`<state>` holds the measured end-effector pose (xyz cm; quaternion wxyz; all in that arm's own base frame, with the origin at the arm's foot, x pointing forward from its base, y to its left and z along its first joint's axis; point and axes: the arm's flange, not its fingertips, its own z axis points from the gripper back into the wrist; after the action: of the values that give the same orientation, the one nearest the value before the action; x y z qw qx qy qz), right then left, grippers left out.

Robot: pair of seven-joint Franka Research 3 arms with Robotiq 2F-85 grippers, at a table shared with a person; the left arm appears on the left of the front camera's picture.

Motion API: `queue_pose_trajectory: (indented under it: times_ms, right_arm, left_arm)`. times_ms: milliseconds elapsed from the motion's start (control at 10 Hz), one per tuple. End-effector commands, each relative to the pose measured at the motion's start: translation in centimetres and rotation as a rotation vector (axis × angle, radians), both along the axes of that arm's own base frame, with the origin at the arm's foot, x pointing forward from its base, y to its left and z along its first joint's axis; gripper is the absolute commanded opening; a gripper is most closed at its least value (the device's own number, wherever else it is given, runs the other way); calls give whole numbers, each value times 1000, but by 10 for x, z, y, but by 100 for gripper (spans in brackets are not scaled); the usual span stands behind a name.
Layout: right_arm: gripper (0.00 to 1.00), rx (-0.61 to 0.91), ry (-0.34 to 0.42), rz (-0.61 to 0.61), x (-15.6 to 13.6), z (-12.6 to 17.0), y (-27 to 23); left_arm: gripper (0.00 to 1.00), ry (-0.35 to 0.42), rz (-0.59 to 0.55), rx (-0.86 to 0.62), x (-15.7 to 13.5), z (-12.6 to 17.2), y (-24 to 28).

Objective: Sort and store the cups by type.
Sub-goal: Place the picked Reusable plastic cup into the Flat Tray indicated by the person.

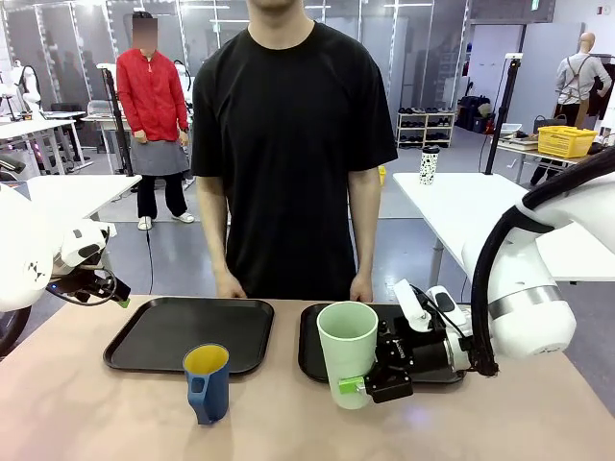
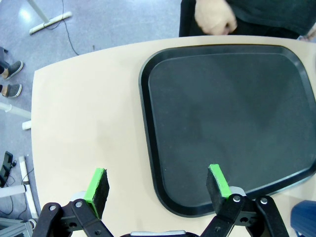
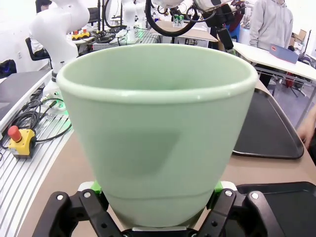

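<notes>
- Far left: the left pincer hangs over the outer edge of the left tray. Its green pads are spread wide with nothing between them. In the wrist view, one finger sits above bare worktop and the other above the tray's rim.
- The left tray itself is black, flat and shallow, with nothing lying in it.
- Next, the dark blue mug with its yellow inside stands upright on the worktop. It is just in front of the left tray's near edge, toward that tray's right corner, and hides a bit of the rim from the front camera. Its handle points toward the robot's side.
- Behind the left tray's far right corner, a person in a black shirt stands at the worktop's far edge. One hand rests near that corner and the other hand is farther right.
- Right of the left tray, across a narrow gap, lies the right tray, also black.
- The pale mint tumbler is right of the left tray, in front of the second tray's near left corner and covering it. It is mouth up and tilted slightly. I can't tell whether its base touches the worktop.
- The right pincer is pinching the tumbler low down, with a green pad on either side of its base. The pincer's black body and white arm block much of the right tray.
- Far back on the right, well beyond the right tray, a small white spotted cup stands on another table.
</notes>
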<state>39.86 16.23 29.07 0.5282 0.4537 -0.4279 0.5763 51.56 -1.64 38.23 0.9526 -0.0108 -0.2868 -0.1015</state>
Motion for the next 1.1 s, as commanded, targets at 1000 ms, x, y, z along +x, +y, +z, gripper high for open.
queue_pose_trajectory:
  times_ms: [1000]
  right_arm:
    - [49,4,-3,6,3,0,2]
  left_arm:
    - [100,-1,-1,0,0,1,0]
